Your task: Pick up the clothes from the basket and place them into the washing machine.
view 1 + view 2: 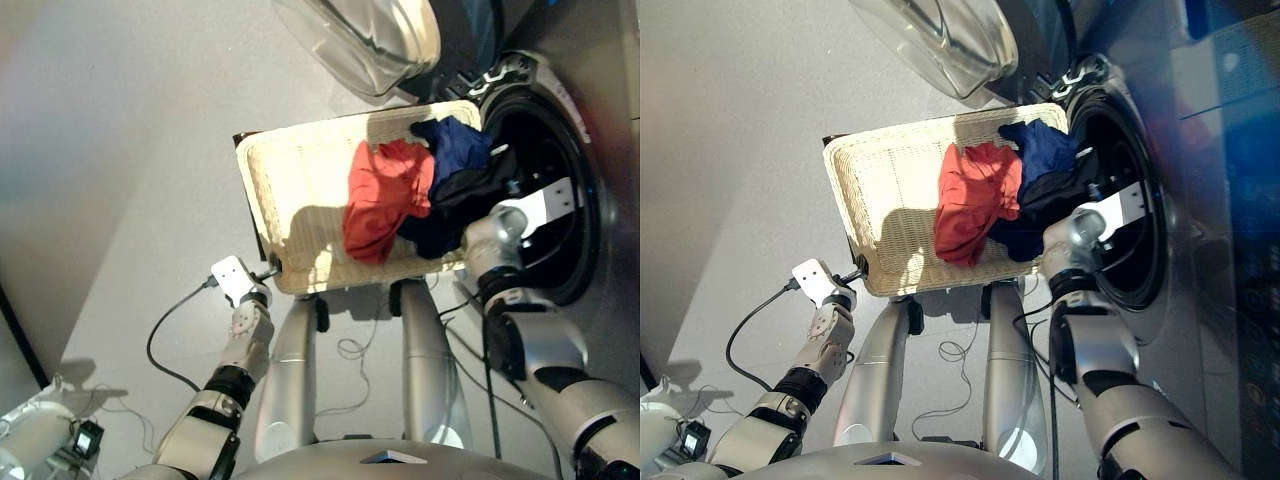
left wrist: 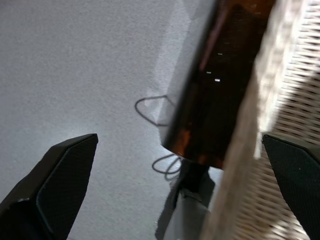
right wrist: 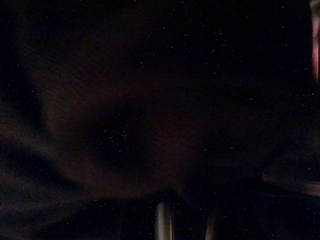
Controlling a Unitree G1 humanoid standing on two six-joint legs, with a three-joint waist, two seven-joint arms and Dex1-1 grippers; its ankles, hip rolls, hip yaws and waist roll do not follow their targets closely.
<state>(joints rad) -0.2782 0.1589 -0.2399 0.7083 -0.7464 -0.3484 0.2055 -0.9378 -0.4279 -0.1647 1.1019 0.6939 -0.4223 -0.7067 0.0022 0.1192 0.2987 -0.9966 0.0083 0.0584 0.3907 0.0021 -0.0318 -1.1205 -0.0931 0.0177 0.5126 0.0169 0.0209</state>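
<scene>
Nearest the head camera, the left arm reaches forward with its left gripper (image 2: pixel 180 190) spread wide and holding nothing; the wrist view shows both fingers apart, one over bare floor, the other against woven wicker. It sits at the near corner of the basket (image 1: pixel 290 190), just beside the rim, probably parked there so it stays out of the way of the working arm. A black cable (image 1: pixel 165 335) trails across the floor behind it.

Ahead and to the right of that gripper, the basket holds the clothes bunched toward its far-right side, nearest the machine: the coral-red garment (image 1: pixel 385 200) lies closest to the left gripper, the navy blue garment (image 1: pixel 455 140) beyond it by the far rim, and the black garment (image 1: pixel 455 200) spills over the basket's right edge toward the drum. That crowding suits short transfers.

The right gripper (image 1: pixel 470 215) is buried in the black garment, right at the basket's edge; its wrist view shows only dark cloth, so whether its fingers are clamped on it cannot be told. Just to the right of this gripper is the open drum mouth of the washing machine (image 1: pixel 560 190), and the glass door (image 1: pixel 360 40) swings clear beyond the basket's far side. Judging from this, the black garment is the first to go in, and no garment can be seen inside the drum.
</scene>
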